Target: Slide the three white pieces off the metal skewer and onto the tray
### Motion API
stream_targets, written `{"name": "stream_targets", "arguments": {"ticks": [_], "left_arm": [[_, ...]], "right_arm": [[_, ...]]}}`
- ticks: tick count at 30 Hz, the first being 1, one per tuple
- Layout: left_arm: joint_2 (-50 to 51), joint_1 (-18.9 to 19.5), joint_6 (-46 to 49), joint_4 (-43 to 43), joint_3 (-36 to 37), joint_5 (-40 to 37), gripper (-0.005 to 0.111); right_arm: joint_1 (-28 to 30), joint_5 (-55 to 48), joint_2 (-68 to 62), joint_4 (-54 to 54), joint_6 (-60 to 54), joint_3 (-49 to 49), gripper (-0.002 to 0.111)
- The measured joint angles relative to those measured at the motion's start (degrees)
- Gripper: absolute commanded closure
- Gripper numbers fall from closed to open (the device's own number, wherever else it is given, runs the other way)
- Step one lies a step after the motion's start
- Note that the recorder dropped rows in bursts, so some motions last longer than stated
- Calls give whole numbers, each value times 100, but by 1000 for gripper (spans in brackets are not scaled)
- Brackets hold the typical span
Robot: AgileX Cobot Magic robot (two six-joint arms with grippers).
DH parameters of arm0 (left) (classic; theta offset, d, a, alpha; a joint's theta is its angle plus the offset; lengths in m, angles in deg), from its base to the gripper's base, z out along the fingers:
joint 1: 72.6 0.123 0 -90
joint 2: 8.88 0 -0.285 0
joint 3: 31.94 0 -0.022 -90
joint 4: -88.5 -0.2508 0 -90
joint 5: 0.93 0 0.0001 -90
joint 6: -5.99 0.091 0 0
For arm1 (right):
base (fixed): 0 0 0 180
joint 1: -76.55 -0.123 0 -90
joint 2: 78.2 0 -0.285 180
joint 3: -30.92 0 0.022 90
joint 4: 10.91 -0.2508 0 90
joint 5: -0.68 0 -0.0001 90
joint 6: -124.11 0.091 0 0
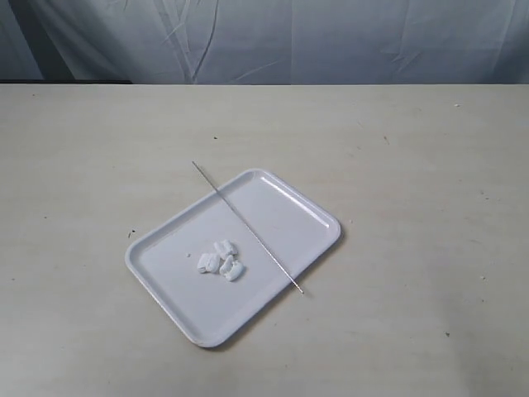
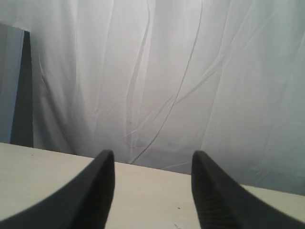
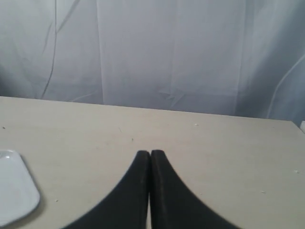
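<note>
White pieces [image 1: 220, 258] lie on tray [image 1: 285, 223] near skewer [image 1: 248, 227]; left gripper [image 2: 152, 154] spread, right gripper [image 3: 151, 152] pressed together.

My right gripper [image 3: 150, 155] is pressed closed above the pale bench [image 3: 190, 143]; a tray [image 3: 14, 191] corner lies nearby.
</note>
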Motion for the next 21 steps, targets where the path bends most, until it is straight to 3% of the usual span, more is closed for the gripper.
{"name": "stream_targets", "arguments": {"ticks": [2,5,10,14,17,21], "left_arm": [[0,0,331,789,218,-51,58],[0,0,1552,2144,350,-197,58],[0,0,5094,4524,360,-485,58],[0,0,8275,7329,360,-935,58],[0,0,10202,9235,360,-1751,58],[0,0,11136,9996,376,-2526,58]], "right_arm": [[91,28,83,142,12,173,109],[179,28,178,225,23,287,109],[226,-521,285,350,102,288,109],[226,-828,285,466,102,300,109],[226,-877,285,489,160,300,109],[226,-891,285,489,384,300,109]]}}
